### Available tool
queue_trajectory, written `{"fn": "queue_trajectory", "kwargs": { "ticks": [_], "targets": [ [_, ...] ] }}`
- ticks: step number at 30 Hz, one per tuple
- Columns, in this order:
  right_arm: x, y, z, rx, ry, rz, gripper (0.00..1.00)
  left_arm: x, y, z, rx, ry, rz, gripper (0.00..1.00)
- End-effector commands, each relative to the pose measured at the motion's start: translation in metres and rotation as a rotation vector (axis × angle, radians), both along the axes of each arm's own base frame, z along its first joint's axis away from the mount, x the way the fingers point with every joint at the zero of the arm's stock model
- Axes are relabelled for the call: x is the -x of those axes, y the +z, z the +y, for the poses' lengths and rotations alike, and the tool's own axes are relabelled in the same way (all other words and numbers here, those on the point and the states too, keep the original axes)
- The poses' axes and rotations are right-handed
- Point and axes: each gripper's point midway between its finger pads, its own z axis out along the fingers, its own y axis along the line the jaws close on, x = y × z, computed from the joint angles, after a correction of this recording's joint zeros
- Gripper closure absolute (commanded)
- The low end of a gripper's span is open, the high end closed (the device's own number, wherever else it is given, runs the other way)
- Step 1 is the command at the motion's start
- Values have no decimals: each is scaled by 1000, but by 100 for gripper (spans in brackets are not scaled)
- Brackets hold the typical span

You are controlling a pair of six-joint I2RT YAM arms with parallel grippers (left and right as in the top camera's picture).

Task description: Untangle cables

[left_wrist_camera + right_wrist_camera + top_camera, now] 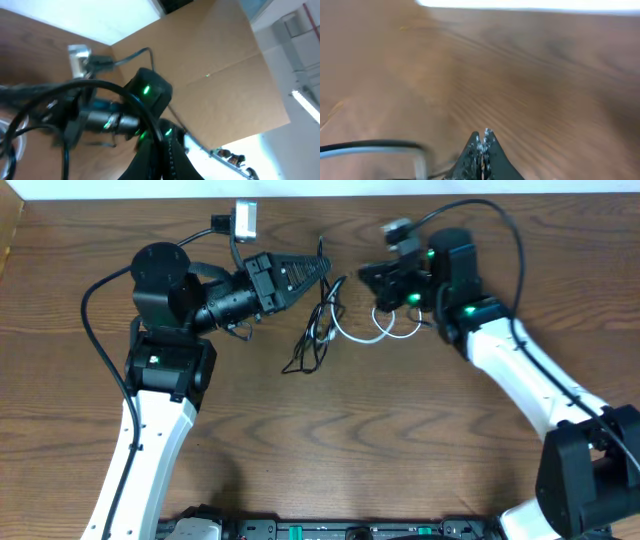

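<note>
My L gripper (322, 268) is clenched to a point on the black cord (303, 350). The cord hangs from its tip in the air over the wooden table (400, 440), mid-table. The white cord (360, 340) loops just beside it, touching, near my R gripper (385, 288). R fingers (482, 150) are pressed tight, tip to tip.

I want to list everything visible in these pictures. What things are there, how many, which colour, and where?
black cable: one, black, over the table centre, tangled with the white one
white cable: one, white, looped just right of the black cable
table: one, brown wood, under everything
cardboard panel: one, tan, behind the table, left wrist view and top left edge of the overhead view
left gripper: one, black, seems to pinch the black cable's top
right gripper: one, black, fingers shut, above the white loops
</note>
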Motion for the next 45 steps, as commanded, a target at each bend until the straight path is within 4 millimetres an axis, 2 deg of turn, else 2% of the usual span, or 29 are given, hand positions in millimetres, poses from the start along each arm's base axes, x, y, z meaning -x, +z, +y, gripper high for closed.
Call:
{"fn": "queue_trajectory", "kwargs": {
  "ticks": [1,3,6,7,11,14,16,18,19,20,25,29,32,34,35,36,38,39,40,41,44,45],
  "targets": [
    [-15,2,-50,44,-162,34,99,-6,-10,6,-105,66,-87,92],
    [-7,5,-55,30,-133,58,99,-11,-28,12,-165,109,-53,92],
    [14,22,-40,-22,16,35,96,-12,-44,14,-223,114,-45,92],
    [25,34,-29,-59,104,10,85,-12,-48,14,-233,110,-39,92],
    [55,60,-5,-150,316,-54,52,-13,-52,13,-236,104,-27,93],
    [63,63,1,-207,335,9,40,-13,-52,13,-236,104,-27,93],
    [72,67,8,-234,384,16,39,-13,-53,13,-246,101,-43,92],
    [81,69,15,-215,462,-57,37,-12,-54,13,-247,99,-38,92],
    [82,69,16,-199,480,-85,35,-12,-53,13,-245,96,-38,93],
    [86,67,19,-175,516,-131,27,-9,-52,11,-234,79,-31,93],
    [103,58,36,-49,675,-345,26,-1,-50,7,-135,52,140,92],
    [101,55,52,29,677,-423,26,2,-47,4,-65,46,269,93],
    [95,50,66,109,641,-461,28,2,-47,4,-28,57,352,93],
    [91,45,75,166,609,-479,35,2,-47,4,-7,63,396,92],
    [90,44,79,183,597,-483,40,2,-47,4,0,65,411,92],
    [85,44,82,202,554,-482,50,2,-47,4,8,67,429,93],
    [68,51,80,196,416,-447,67,2,-47,4,15,69,445,93],
    [59,54,77,181,346,-421,75,2,-47,4,15,69,445,93],
    [47,56,69,165,241,-373,91,2,-47,4,15,69,445,93],
    [36,55,59,154,151,-330,99,2,-47,4,15,69,444,93],
    [13,48,24,141,-50,-222,99,2,-47,5,11,69,435,93],
    [4,41,4,136,-146,-161,99,1,-47,5,2,71,417,93]
  ]
}}
